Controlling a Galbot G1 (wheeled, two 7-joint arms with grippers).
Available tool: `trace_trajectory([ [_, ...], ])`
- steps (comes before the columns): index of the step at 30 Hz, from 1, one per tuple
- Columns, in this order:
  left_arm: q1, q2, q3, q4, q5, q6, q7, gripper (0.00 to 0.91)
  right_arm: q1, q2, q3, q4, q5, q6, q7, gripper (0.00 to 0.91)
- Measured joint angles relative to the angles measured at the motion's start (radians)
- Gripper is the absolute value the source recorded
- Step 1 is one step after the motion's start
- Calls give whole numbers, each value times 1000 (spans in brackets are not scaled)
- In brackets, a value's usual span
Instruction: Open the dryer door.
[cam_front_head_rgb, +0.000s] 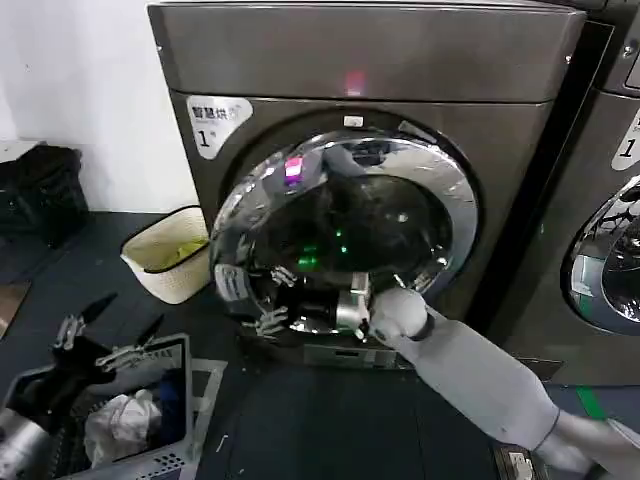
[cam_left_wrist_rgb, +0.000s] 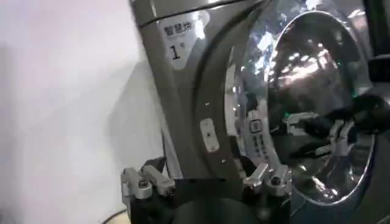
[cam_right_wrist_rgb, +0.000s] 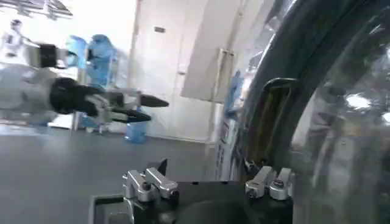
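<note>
Now right gripper (cam_front_head_rgb: 268, 300) — fingers spread — touches dryer door (cam_front_head_rgb: 345, 235) rim.

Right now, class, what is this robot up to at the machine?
The robot is working on opening the dryer door of the bronze-grey dryer marked "1". Its right gripper reaches across to the lower left edge of the chrome rim, fingers spread at the door's edge. The door looks slightly ajar on its left side, not swung wide. The left gripper is open and waits low on the left, above a grey basket of laundry. A cream basket sits beside the dryer.
</note>
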Motion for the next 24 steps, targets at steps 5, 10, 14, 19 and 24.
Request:
trace_trajectory([
  [5, -47, 56, 33, 90, -65, -98, 51, 907, -26, -50, 33, 30, 30, -1, -172, 907],
  [10, -118, 116, 87, 187, -83, -114, 56, 907, -58, -100, 73, 71, 55, -4, -271, 907],
  [14, -188, 155, 141, 256, -84, -119, 54, 907, -92, -145, 123, 115, 54, -19, -363, 907],
  [19, -282, 186, 244, 331, -79, -132, 69, 907, -153, -206, 208, 170, 53, -25, -455, 907],
  [24, -375, 193, 367, 385, -78, -140, 92, 907, -270, -274, 364, 206, 54, -20, -498, 907],
])
